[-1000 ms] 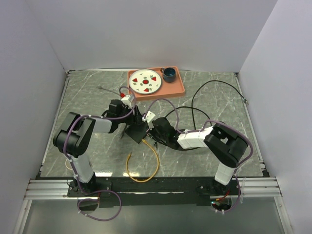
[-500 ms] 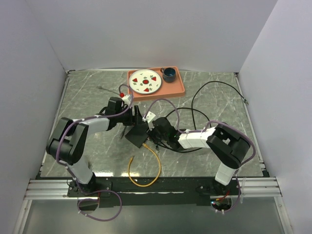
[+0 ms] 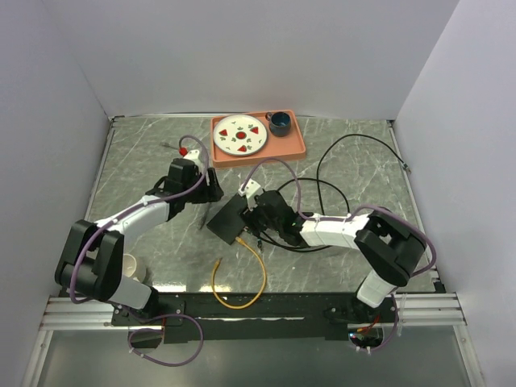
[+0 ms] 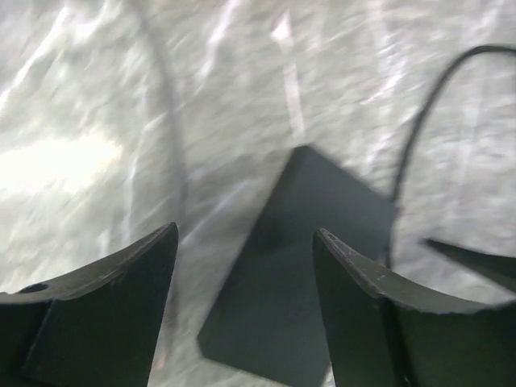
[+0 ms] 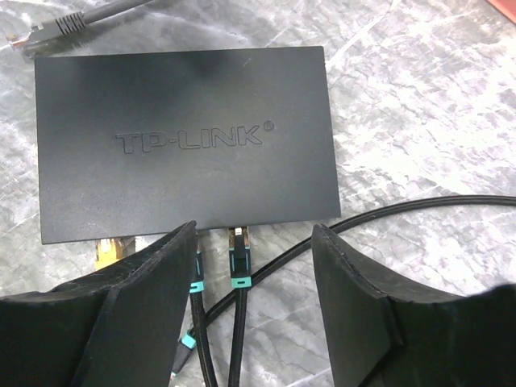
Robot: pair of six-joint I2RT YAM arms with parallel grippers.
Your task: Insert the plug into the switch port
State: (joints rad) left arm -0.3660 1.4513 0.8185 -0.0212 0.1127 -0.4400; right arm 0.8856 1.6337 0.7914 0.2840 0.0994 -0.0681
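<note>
The flat black switch box [image 3: 228, 218] lies mid-table and fills the right wrist view [image 5: 181, 141]. Its port row runs along the edge facing my right gripper. A black plug with teal bands [image 5: 239, 246] sits in a port, and a second teal-banded plug [image 5: 196, 270] sits beside it, partly hidden by my finger. A yellow plug [image 5: 109, 251] sits at the left end. My right gripper [image 5: 254, 238] is open and empty around the black plug, not touching it; in the top view it [image 3: 255, 216] is just right of the box. My left gripper [image 3: 211, 188] is open and empty, raised to the back left of the box [image 4: 306, 266].
An orange tray [image 3: 297, 147] with a plate and a dark cup stands at the back. A yellow cable [image 3: 242, 278] loops toward the near edge. Black cables [image 3: 347, 141] curl on the right. A loose grey plug [image 5: 68, 22] lies by the box's far corner. A white cup [image 3: 129, 264] stands near the left base.
My left gripper has pulled back and to the left, off the box. My right gripper has stayed at the box's port edge. The box has not visibly moved.
</note>
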